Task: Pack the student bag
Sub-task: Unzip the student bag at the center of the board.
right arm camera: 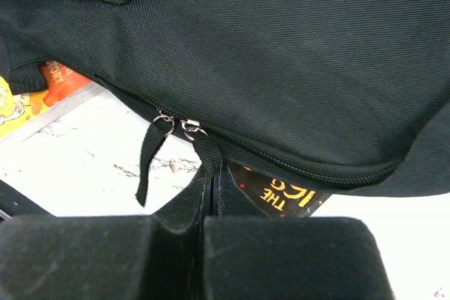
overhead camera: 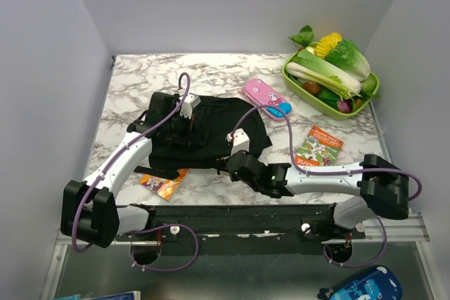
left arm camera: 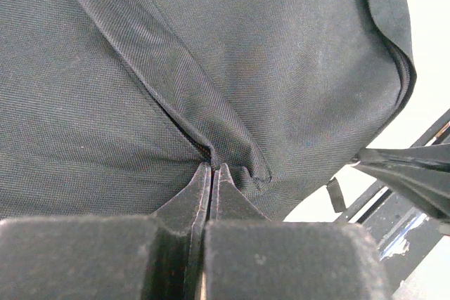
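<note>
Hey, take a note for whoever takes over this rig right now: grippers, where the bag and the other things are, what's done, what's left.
Left gripper: shut, pinching a fold of the student bag fabric.
Right gripper: shut on a zipper pull at the bag's near edge.
Bag: lying mid-table; its zipper looks closed along the stretch in view.
Outside the bag: pink case and colourful booklet to its right; orange booklet partly beneath its near left edge.
Done: both grips set; nothing seen packed.
Left: probably pull the zipper open, then load the loose items.
</note>
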`<state>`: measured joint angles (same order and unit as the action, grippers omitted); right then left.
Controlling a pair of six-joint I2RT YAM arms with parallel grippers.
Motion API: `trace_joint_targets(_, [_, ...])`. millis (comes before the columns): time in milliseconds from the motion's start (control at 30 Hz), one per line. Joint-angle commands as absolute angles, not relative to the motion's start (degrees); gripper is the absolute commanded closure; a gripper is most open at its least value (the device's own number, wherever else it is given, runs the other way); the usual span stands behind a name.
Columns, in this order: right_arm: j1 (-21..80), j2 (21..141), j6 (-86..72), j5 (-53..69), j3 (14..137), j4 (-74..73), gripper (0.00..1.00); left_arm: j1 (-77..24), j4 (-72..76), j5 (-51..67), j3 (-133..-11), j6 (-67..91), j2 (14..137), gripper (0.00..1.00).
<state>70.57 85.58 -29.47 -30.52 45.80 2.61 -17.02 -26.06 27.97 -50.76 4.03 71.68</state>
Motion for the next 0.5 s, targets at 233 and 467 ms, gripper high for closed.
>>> trace_joint_targets(233, [71.2, 77.0, -28.1, -35.7, 41.8, -3.9, 0.99, -17.5, -27.9, 27.1, -49.8, -2.3, 69.1, 1.00])
trace_joint_targets(467, [71.1, 75.1, -26.7, -36.3, 41.2, -8.2, 0.99, -17.5, -28.9, 25.7, -49.1, -5.3, 68.5, 1.00])
